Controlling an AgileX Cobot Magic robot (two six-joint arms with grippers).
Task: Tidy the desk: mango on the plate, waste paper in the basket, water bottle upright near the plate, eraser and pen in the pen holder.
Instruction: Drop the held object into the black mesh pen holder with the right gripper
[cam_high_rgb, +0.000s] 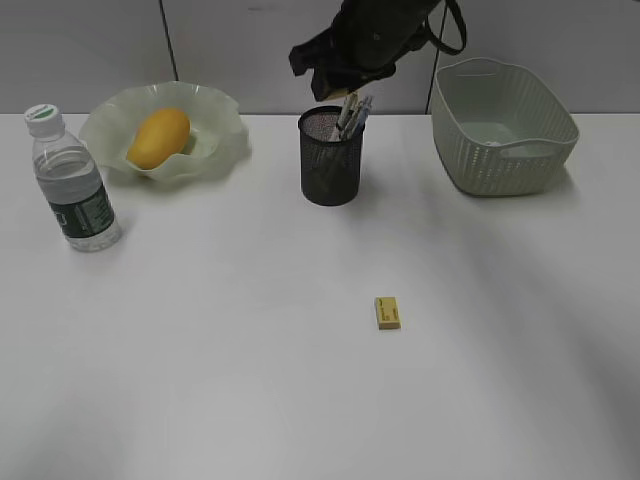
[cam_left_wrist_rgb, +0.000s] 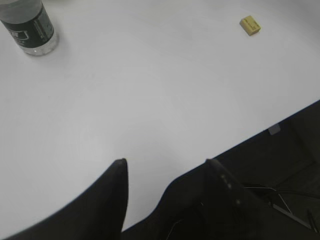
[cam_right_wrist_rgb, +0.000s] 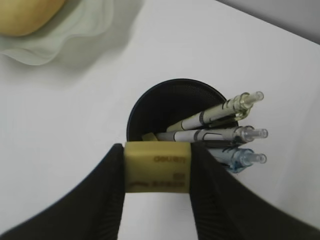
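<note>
holding a yellow eraser (cam_right_wrist_rgb: 156, 167) over the pen holder (cam_right_wrist_rgb: 175, 112), ready to drop it in.

nearest, the left pincer (cam_left_wrist_rgb: 167, 167) hangs spread and empty over the counter (cam_high_rgb: 250, 350), where a second eraser (cam_high_rgb: 388, 312) lies. beyond, the right pincer (cam_right_wrist_rgb: 156, 172) pinches its eraser just above the rim; next it should spread clear of the pens (cam_right_wrist_rgb: 220, 131).

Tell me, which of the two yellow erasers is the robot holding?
The eraser clamped between the right gripper's fingers, right above the black pen holder. The other eraser lies alone on the desk, untouched.
</note>
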